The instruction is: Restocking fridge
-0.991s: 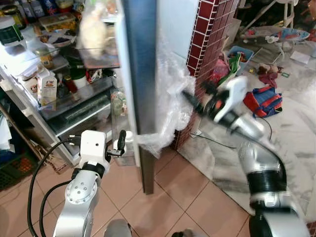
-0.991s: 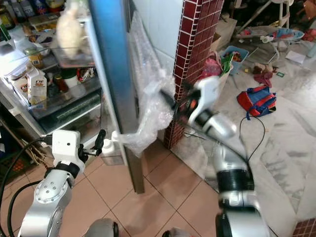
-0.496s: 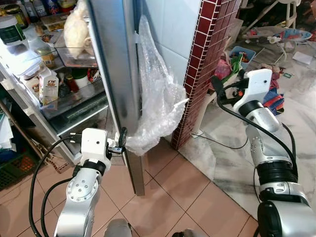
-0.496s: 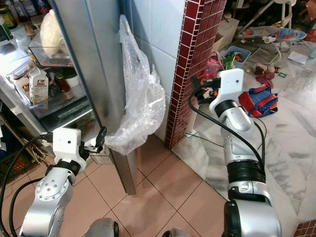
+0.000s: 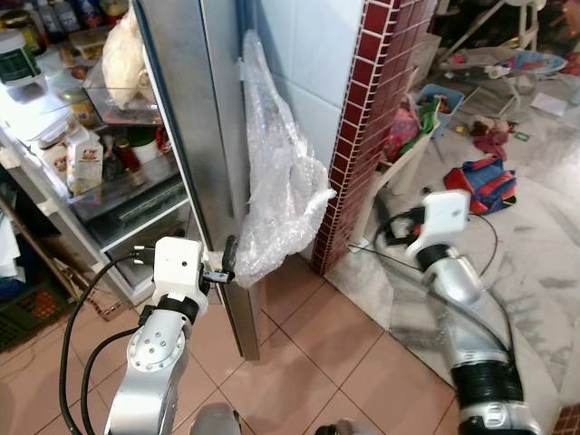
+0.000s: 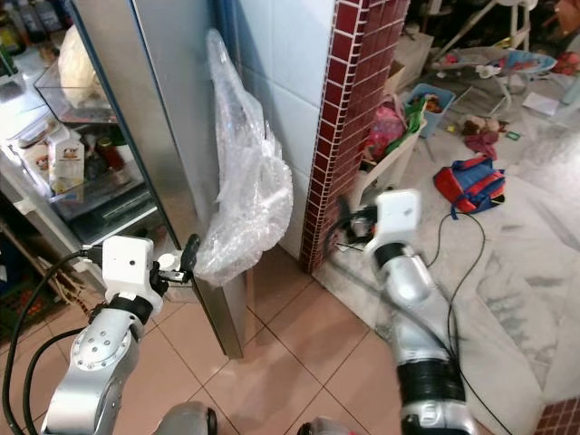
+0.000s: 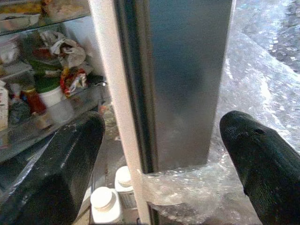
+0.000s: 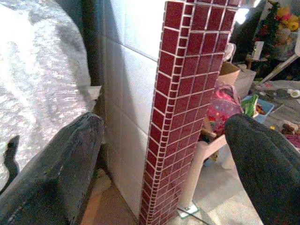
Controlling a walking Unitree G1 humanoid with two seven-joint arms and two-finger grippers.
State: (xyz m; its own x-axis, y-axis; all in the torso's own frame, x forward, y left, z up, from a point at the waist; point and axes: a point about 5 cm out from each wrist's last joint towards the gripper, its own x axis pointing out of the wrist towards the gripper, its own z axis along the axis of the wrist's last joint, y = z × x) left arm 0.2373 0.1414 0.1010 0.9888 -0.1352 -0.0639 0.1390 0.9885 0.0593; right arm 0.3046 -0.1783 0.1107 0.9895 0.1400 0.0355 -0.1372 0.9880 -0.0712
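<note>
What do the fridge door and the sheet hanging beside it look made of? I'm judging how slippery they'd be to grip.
Fridge door: apparently brushed stainless steel, grey with a dull streaky sheen. Hanging sheet: clear plastic bubble wrap by its look, translucent, dotted and crumpled.

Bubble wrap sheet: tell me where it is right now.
The bubble wrap sheet hangs off the open fridge door, between it and the red-tiled pillar, beside the left gripper.
</note>
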